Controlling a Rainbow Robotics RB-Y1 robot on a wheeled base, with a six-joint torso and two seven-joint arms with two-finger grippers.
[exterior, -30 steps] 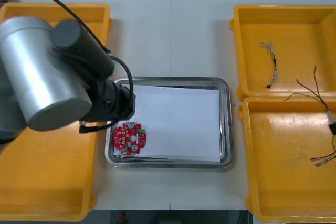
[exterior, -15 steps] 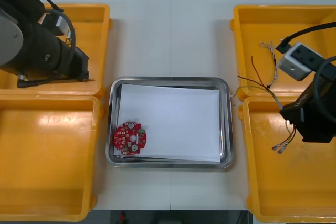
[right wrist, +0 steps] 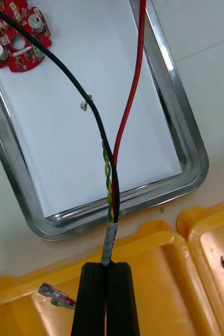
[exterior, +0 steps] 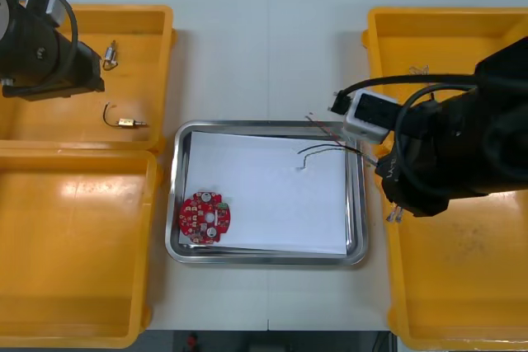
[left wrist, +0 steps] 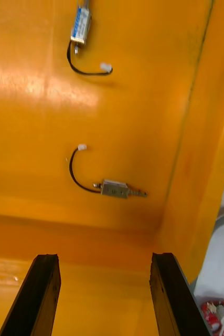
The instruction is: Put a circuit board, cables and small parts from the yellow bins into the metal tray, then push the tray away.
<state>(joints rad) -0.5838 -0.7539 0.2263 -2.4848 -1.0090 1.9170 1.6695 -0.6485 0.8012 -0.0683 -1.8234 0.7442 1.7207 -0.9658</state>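
Two black fingers of the right gripper (right wrist: 109, 273) are pinching a cable bundle (right wrist: 112, 173) of black, red and twisted yellow strands, with the fingers apart only by the bundle's width. That gripper is hanging over the rim of the near right yellow bin (exterior: 462, 286), just beside the right side of the metal tray (exterior: 268, 127). The strands are reaching out from the fingers across the tray's rim and over its white lining (exterior: 264, 195); whether they are touching the lining cannot be told. One round red circuit board (exterior: 204, 218) is lying flat in the tray's near left corner, well apart from the strand ends. The left gripper (left wrist: 104, 294) is hovering over the far left yellow bin (exterior: 140, 12) with its fingers spread wide and nothing between them. Two small metal parts (left wrist: 115, 188) are lying on that bin's floor beyond the fingers, apart from each other, each trailing a short curved black lead.
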